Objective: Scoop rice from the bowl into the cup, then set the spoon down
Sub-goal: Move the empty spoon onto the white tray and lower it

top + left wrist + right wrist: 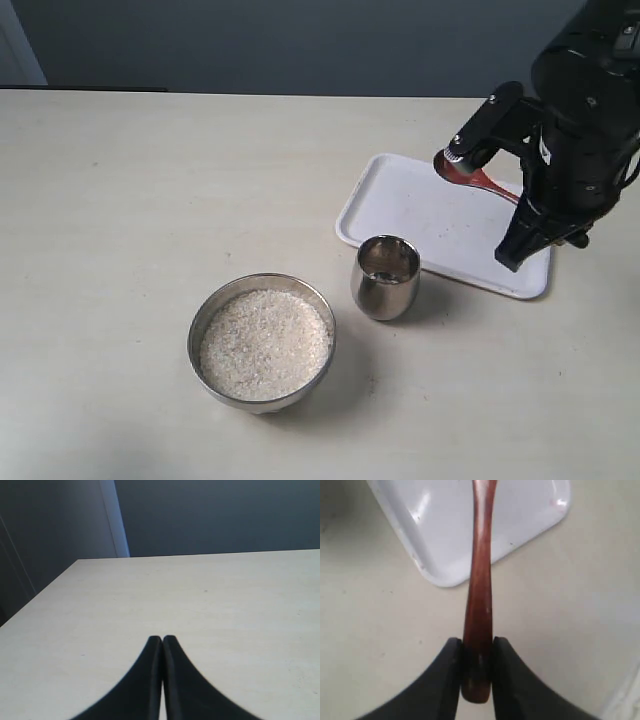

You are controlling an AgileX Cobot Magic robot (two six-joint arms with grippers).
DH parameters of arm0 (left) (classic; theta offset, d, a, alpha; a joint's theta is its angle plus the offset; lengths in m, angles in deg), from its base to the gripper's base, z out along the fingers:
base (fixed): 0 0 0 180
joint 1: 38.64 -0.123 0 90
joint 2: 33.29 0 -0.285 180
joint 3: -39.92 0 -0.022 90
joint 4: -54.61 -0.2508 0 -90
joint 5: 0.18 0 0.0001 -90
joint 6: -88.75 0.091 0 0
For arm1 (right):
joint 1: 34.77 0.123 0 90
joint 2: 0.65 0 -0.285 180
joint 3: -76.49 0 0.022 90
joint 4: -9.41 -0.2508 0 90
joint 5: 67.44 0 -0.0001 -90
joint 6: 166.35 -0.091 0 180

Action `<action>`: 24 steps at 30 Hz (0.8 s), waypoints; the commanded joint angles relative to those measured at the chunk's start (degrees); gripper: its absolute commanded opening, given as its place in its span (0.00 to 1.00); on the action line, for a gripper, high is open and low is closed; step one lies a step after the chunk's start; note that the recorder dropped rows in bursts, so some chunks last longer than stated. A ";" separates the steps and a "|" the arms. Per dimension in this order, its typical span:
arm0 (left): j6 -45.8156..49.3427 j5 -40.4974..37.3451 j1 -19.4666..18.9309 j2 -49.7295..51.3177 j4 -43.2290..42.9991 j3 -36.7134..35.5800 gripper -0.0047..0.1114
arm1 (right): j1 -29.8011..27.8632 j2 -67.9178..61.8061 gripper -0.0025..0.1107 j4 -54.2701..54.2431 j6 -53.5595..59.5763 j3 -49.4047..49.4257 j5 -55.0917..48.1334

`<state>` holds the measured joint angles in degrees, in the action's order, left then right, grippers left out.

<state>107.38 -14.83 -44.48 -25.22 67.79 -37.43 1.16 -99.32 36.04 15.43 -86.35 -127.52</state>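
The wide steel bowl (205,318) holds a full bed of white rice (264,343) at the front centre. Just to its right stands the shiny steel cup (385,278); I cannot make out what is inside it. My right gripper (517,238) (477,647) is shut on the handle end of the reddish-brown wooden spoon (482,180) (480,580), which hangs over the white tray (420,205) (445,520). The spoon's oval bowl points left, partly under the arm. My left gripper (162,639) is shut on nothing above bare table, outside the exterior view.
The white tray lies at the back right, its near edge just behind the cup. The pale table (130,220) spreads wide to the left, with a dark wall behind it. The table's far edge (200,555) shows in the left wrist view.
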 commanded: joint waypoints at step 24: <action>-0.26 0.53 0.32 -0.28 -0.13 0.14 0.04 | -6.82 -24.66 0.02 4.47 12.30 -8.78 17.32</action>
<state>107.38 -14.83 -44.48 -25.22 67.79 -37.43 -5.30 -122.57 37.52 27.24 -94.77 -109.75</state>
